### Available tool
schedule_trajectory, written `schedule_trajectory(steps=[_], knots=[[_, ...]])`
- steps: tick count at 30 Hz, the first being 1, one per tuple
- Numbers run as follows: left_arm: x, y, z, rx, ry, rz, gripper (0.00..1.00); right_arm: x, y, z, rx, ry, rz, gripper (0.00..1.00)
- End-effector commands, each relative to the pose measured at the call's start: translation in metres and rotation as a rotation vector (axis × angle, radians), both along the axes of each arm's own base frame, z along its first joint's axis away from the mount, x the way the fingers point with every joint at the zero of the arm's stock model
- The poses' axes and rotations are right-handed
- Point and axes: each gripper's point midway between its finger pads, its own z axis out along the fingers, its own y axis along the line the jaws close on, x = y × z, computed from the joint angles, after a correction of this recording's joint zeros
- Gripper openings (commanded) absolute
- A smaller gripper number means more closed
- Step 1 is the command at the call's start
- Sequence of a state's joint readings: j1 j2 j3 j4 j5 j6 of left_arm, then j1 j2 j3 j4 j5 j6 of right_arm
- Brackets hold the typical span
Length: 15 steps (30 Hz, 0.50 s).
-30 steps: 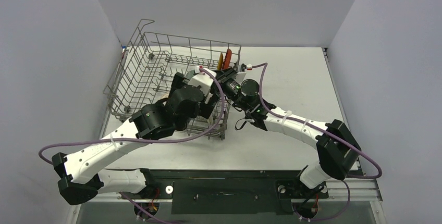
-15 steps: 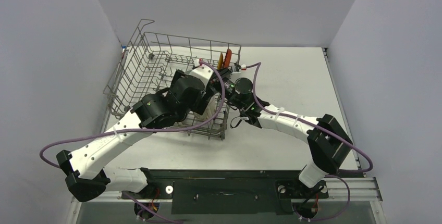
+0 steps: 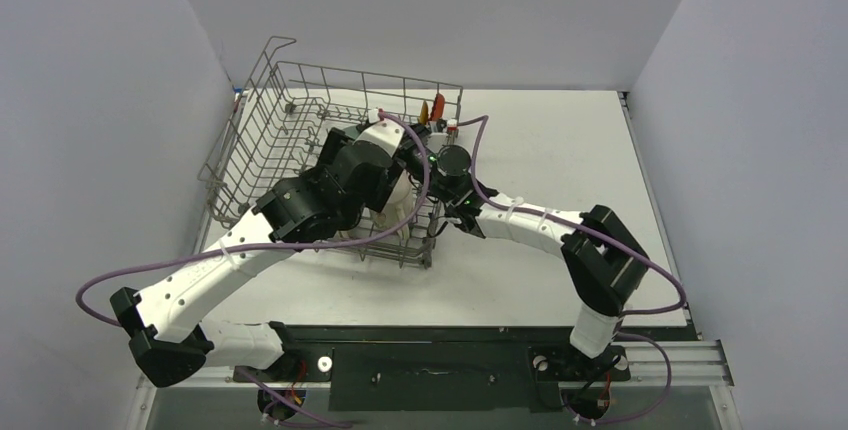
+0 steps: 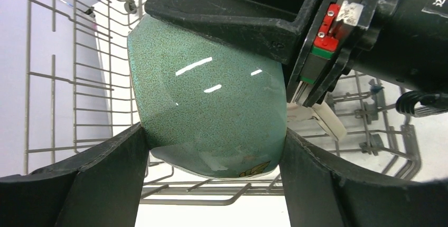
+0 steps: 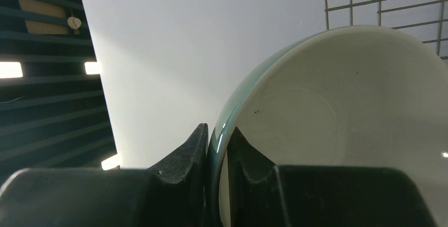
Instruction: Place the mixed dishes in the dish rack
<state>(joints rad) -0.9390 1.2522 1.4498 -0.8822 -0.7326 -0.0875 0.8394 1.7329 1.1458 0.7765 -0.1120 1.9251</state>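
Note:
A bowl (image 4: 206, 100), speckled green outside and white inside (image 5: 338, 111), hangs over the grey wire dish rack (image 3: 290, 130). My right gripper (image 5: 217, 132) is shut on its rim, one finger inside and one outside; it shows from above in the left wrist view as a black finger (image 4: 238, 5). My left gripper (image 4: 212, 132) has a finger pressed against each side of the bowl. In the top view both grippers meet at the rack's right side (image 3: 405, 145). A red plate (image 3: 438, 107) and a yellow saucer (image 3: 424, 113) stand upright at the rack's back right.
The rack has tall mesh sides and upright tines (image 4: 211, 163) just under the bowl. Something cream (image 3: 400, 218) lies in the rack's near right part, mostly hidden by my left arm. The white table (image 3: 560, 160) lies to the right.
My left arm has moved slightly left and toward the rack's back, and my right gripper has shifted left with the bowl. The two grippers now meet on the bowl.

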Motion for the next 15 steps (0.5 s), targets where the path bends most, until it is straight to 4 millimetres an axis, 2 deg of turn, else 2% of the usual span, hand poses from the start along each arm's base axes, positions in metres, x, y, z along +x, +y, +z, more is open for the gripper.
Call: schedule_trajectory(steps=[1,4,5,9,15], knots=[[0.012,-0.003,0.011,-0.03,-0.056,0.001,0.0,-0.012,-0.019,0.107,0.332,-0.166,0.0,0.03],[0.016,0.004,0.012,-0.032,-0.072,0.016,0.0,-0.01,-0.016,0.104,0.352,-0.179,0.005,0.13],[0.018,0.007,0.011,-0.036,-0.076,0.026,0.0,-0.01,-0.015,0.104,0.352,-0.181,0.007,0.21],[0.024,0.017,0.014,-0.059,-0.1,0.049,0.0,-0.01,-0.006,0.104,0.321,-0.204,0.022,0.38],[0.034,0.023,0.013,-0.09,-0.109,0.07,0.0,-0.004,0.003,0.094,0.288,-0.185,0.026,0.51]])
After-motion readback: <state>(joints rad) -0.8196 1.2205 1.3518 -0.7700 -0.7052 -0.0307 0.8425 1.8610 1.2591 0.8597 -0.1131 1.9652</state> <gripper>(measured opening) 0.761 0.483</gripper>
